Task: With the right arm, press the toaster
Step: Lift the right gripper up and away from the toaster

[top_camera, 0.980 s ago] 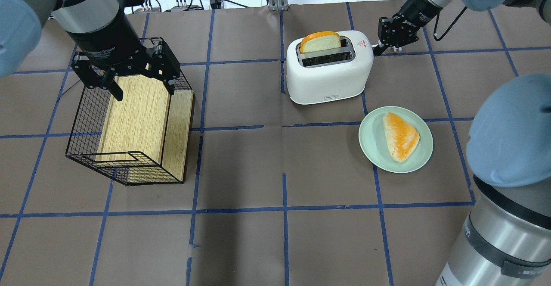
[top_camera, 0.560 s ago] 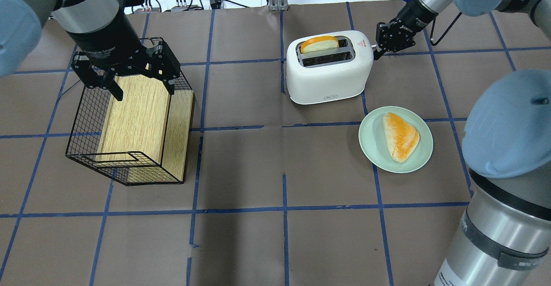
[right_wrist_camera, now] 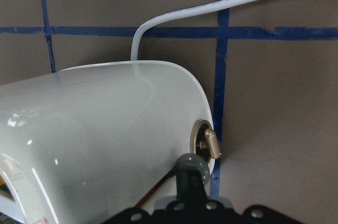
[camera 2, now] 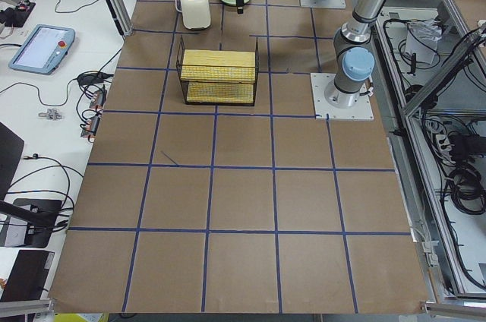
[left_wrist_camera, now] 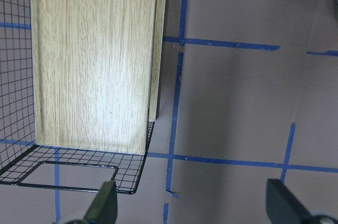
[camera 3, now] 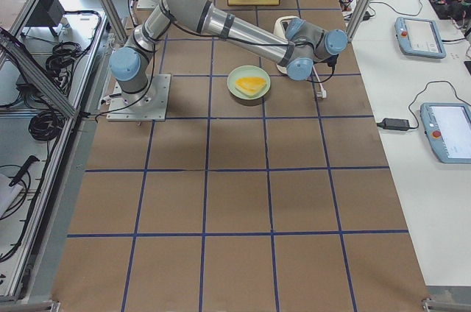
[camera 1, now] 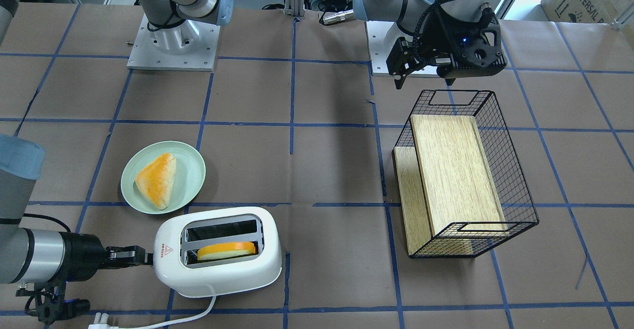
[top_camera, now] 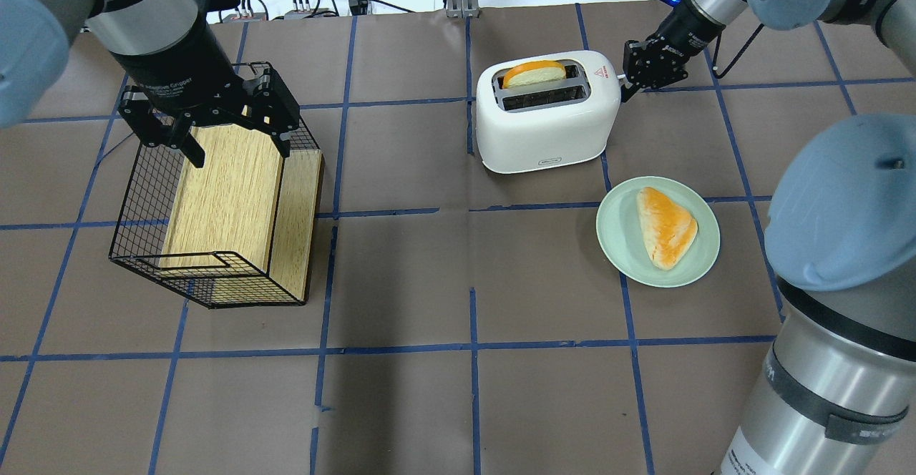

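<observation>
The white toaster stands at the far right of centre, with a slice of bread sunk low in its far slot. It also shows in the front view. My right gripper is shut, and its tip is against the toaster's right end. In the right wrist view the fingertip sits just below the small side knob on the toaster. My left gripper is open and empty, hovering over the far end of the wire basket.
A pale green plate holding a pastry sits just in front of the toaster. The basket holds a wooden board. The toaster's white cord and plug trail toward the table's far edge.
The bread slice has dropped from standing high out of the slot to sitting low in it. My right gripper has shifted slightly down the view at the toaster's end. The left arm has not moved.
</observation>
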`<state>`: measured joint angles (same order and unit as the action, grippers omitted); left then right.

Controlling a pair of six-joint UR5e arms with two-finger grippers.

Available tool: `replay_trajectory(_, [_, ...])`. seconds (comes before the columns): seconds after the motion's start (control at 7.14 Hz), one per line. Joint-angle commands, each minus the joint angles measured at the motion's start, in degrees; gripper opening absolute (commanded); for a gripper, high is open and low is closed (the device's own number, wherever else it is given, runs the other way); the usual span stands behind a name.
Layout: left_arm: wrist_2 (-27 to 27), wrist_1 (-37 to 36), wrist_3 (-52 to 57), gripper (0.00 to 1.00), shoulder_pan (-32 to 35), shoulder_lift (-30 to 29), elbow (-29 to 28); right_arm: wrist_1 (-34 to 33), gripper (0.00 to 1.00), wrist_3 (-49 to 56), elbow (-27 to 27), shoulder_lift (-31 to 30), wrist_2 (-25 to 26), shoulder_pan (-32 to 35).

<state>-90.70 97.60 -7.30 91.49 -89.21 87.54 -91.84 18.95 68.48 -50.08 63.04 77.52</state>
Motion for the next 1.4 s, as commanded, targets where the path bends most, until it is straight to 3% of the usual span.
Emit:
replay_trajectory(0.0, [0.0,0.0,0.0,1.0,0.0,0.0,0.0,1.0,0.99,-0.4,-3.6,-1.4,4.3,0.6])
replay_trajectory(0.28, [0.0,0.0,0.0,1.0,0.0,0.0,0.0,1.0,1.0,-0.4,-7.2,-5.7,22.6,6.6])
replay_trajectory(0.42, [0.0,0.0,0.0,1.0,0.0,0.0,0.0,0.9,1.0,-0.2,-6.9,-8.2,29.4,8.4])
replay_trajectory(0.84, [0.0,0.0,0.0,1.0,0.0,0.0,0.0,2.0,1.0,-4.8,-6.3,-18.2,29.6,13.4])
replay_trajectory(0.98, [0.0,0.0,0.0,1.0,0.0,0.0,0.0,7.8,1.0,-8.1,-6.0,-21.2,29.5,13.6])
replay_trajectory(1.26, [0.0,0.0,0.0,1.0,0.0,0.0,0.0,10.2,1.0,-7.7,-5.4,-23.9,29.3,13.6])
